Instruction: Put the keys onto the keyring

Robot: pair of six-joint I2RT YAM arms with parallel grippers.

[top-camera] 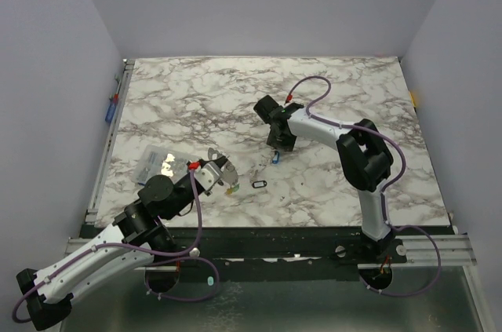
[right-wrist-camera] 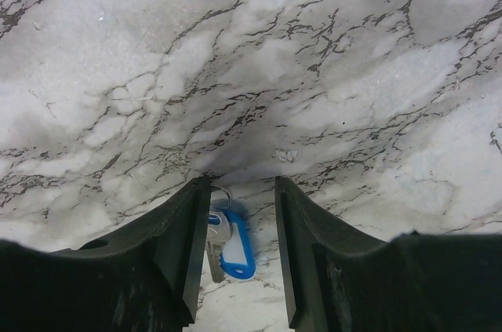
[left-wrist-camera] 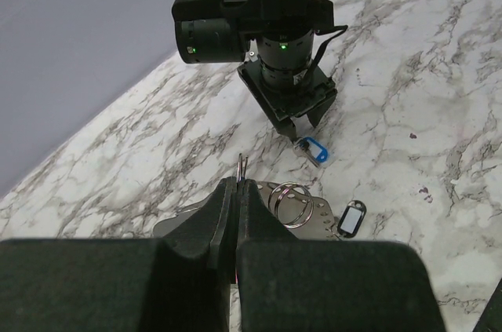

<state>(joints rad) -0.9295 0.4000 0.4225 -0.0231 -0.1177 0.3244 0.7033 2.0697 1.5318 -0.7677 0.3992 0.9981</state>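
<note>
A key with a blue tag (top-camera: 276, 158) lies on the marble table (top-camera: 353, 96). My right gripper (top-camera: 279, 146) is open just above it; in the right wrist view the key (right-wrist-camera: 227, 242) lies between the fingers, close to the left finger (right-wrist-camera: 184, 253), with the gripper (right-wrist-camera: 239, 191) astride it. My left gripper (top-camera: 222, 166) is shut on a thin silvery wire piece seen edge-on (left-wrist-camera: 243, 166), apparently the keyring. The gripper (left-wrist-camera: 237, 184) holds it above a silvery split ring (left-wrist-camera: 292, 203) on a flat metal piece. A small yellow-green bit (top-camera: 230, 188) hangs under the left gripper.
A small black oval tag (top-camera: 258, 184) lies between the grippers and also shows in the left wrist view (left-wrist-camera: 351, 218). A clear plastic bag (top-camera: 153, 161) lies left of the left gripper. Purple walls close in the table on three sides.
</note>
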